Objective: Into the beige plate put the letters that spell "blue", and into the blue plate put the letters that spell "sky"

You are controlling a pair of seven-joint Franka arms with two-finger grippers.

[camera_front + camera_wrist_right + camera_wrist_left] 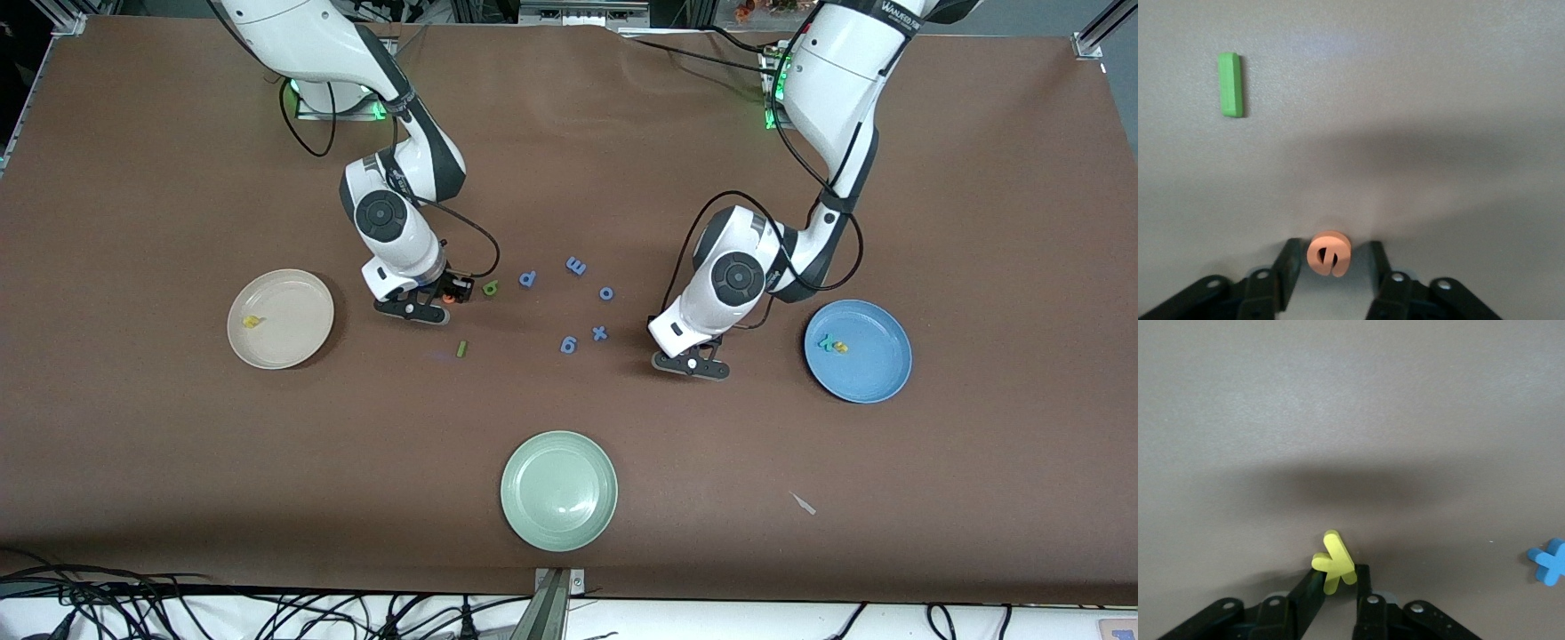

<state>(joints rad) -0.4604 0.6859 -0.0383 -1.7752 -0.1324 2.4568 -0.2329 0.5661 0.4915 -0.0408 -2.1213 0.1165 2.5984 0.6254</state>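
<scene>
The left gripper (1338, 581) is low at the table between the blue plate (876, 373) and the scattered blue-violet letters (569, 344), its fingers (1310, 587) pinched on the yellow "k" (1333, 561), which stands up between the tips. A blue-violet cross-shaped letter (1549, 561) lies on the brown table (978, 178) a little way off, toward the right arm's end.

The right gripper (1331, 263) is down at the table too, about a plate's width from the beige plate (302, 298), at that plate's end of the cluster — its fingers (1288, 260) stand to either side of the orange "e" (1329, 253), with a sliver of gap showing on each side, so they are not pressed onto it. The dark green "l" (1231, 85) lies flat on the table near this gripper, nearer the front camera than the light green "b" (490, 287), which sits just beside the gripper's wrist camera.

In the beige plate rests one yellow letter, the "u" (252, 321). In the blue plate lie the teal "y" (826, 341) and the yellow "s" (840, 347), touching or nearly so.

The pale green plate (559, 490) sits nearest the front camera — well apart from both grippers.
</scene>
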